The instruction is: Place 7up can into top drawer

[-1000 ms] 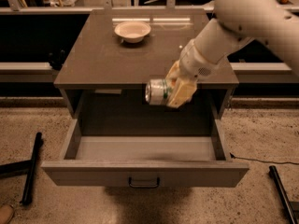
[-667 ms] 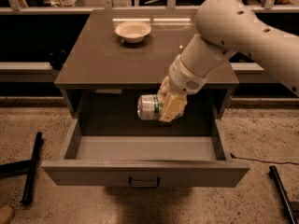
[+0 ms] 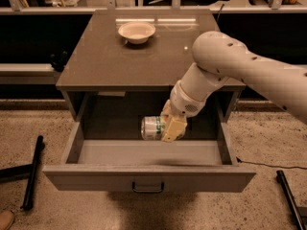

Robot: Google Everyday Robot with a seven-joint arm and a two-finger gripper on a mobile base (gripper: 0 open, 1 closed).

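Observation:
The 7up can (image 3: 152,128) lies on its side in my gripper (image 3: 169,128), its shiny end facing left. The gripper is shut on the can and holds it some way above the pale grey floor of the open top drawer (image 3: 148,153), near the drawer's middle. The drawer is pulled out towards the camera, with its dark metal handle (image 3: 147,188) centred on the front panel. My cream arm (image 3: 225,66) reaches in from the right, over the cabinet's front edge.
A cream round bowl (image 3: 136,31) stands at the back of the brown cabinet top (image 3: 115,61). Dark bars lie on the speckled floor at the left (image 3: 32,171) and right (image 3: 290,195). A shoe tip shows at the bottom left (image 3: 5,219).
The gripper has carried the can down and a little to the left, from in front of the cabinet's edge into the open drawer.

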